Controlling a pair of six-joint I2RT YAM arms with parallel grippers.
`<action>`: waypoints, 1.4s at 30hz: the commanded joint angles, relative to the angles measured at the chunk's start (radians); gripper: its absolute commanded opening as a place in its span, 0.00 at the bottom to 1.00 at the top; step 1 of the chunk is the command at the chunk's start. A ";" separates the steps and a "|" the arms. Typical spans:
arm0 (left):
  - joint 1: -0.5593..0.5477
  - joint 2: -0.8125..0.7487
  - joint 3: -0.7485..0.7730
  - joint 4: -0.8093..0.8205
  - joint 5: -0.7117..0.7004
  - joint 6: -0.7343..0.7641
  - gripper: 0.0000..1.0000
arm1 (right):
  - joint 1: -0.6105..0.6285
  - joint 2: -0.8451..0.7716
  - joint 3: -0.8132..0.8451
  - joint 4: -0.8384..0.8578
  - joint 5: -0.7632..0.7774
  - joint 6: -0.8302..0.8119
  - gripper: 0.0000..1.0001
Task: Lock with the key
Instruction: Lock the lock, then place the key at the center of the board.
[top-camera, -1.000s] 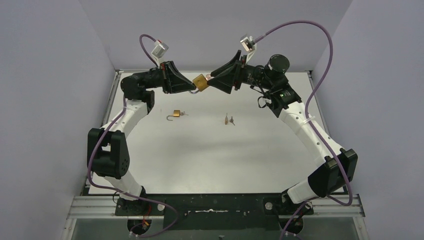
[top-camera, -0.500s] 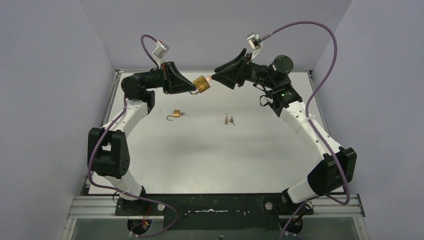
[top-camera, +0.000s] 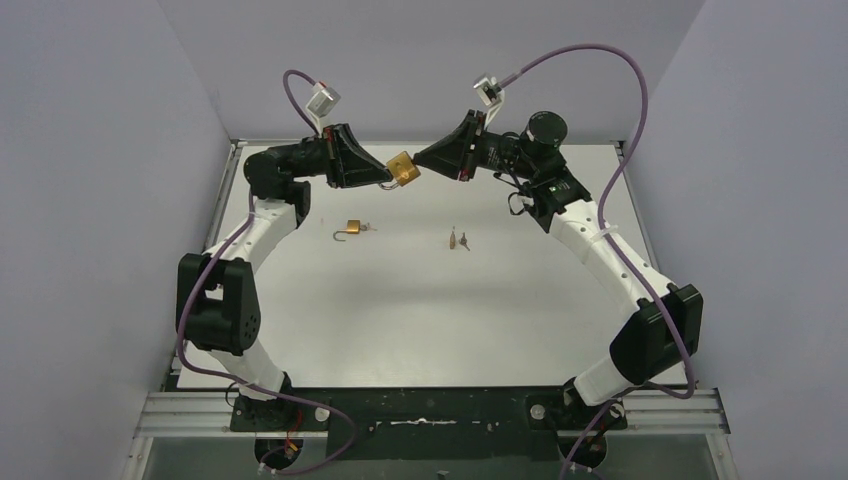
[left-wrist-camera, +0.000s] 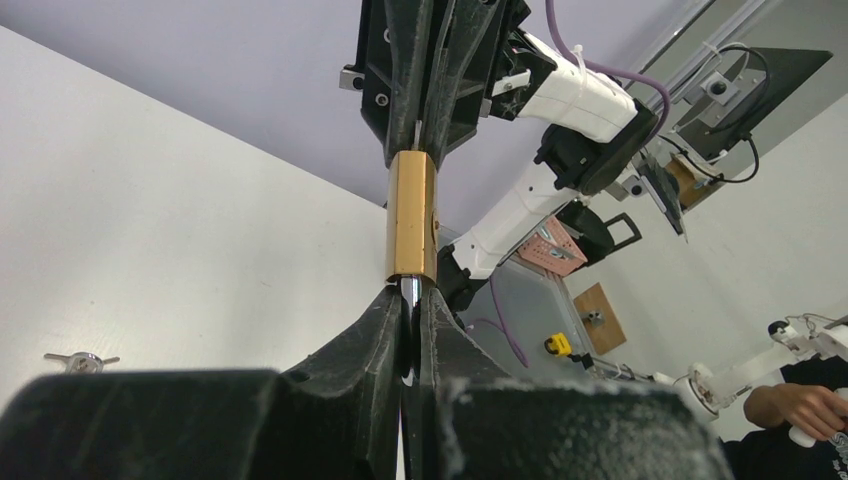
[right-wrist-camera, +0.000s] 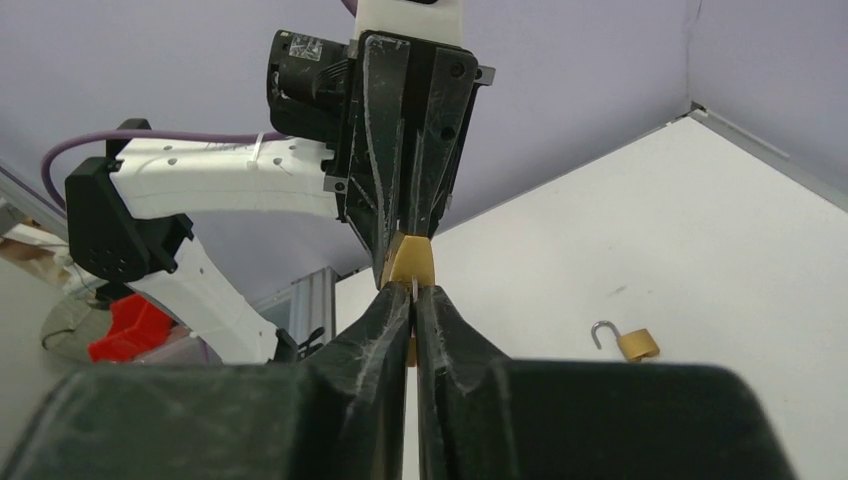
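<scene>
A brass padlock (top-camera: 403, 168) hangs in the air above the far middle of the table, between the two grippers. My left gripper (top-camera: 386, 176) is shut on its steel shackle (left-wrist-camera: 410, 293), with the brass body (left-wrist-camera: 411, 215) standing out past the fingertips. My right gripper (top-camera: 421, 159) meets the padlock's other end and is shut on a thin silver key (right-wrist-camera: 413, 289) that sticks out of the brass body (right-wrist-camera: 410, 262). In the left wrist view the key (left-wrist-camera: 417, 134) shows as a sliver between the right fingers.
A second brass padlock (top-camera: 352, 229) with its shackle open lies on the white table (top-camera: 420, 320), left of centre. A small bunch of keys (top-camera: 459, 240) lies to its right. Grey walls close in the table on three sides.
The right gripper was open and slightly away from the padlock; it has turned at the wrist, come back to the padlock's end and shut on the key. The left arm has stayed still.
</scene>
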 joint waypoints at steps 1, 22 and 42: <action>-0.001 -0.003 0.028 0.061 -0.049 -0.003 0.00 | 0.010 -0.007 0.054 0.025 -0.008 -0.020 0.00; 0.045 -0.225 -0.219 -0.555 -0.074 0.431 0.00 | -0.019 -0.092 -0.088 -0.494 0.598 -0.370 0.00; -0.231 -0.021 0.346 -2.324 -1.111 1.393 0.00 | 0.203 0.216 0.039 -0.595 1.062 -0.158 0.00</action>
